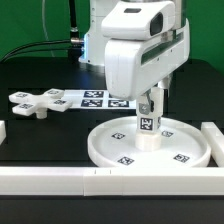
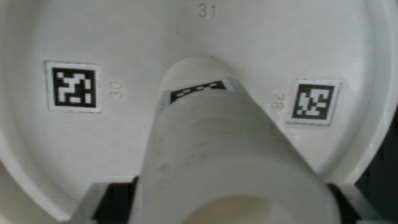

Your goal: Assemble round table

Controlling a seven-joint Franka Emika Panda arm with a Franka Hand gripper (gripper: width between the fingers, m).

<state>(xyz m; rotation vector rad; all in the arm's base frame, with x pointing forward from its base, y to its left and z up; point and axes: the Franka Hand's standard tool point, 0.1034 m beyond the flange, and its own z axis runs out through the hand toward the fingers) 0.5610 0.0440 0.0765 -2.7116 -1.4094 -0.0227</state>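
Observation:
The large rimmed white disc (image 1: 150,146) lies flat on the black table at the exterior view's right, with tags on its face. My gripper (image 1: 150,104) is shut on the short white cylinder (image 1: 148,128) and holds it upright over the disc's middle. Its lower end is at the disc, the hub showing below it; I cannot tell whether they touch. In the wrist view the cylinder (image 2: 222,140) fills the space between my fingers (image 2: 118,204) and points down at the disc (image 2: 134,45). The cross-shaped piece (image 1: 38,101) lies on the table at the exterior view's left.
The marker board (image 1: 100,99) lies flat behind the disc. Long white bars run along the front edge (image 1: 60,180) and the exterior view's right side (image 1: 213,135). A small white bar end (image 1: 3,131) sits at the left edge.

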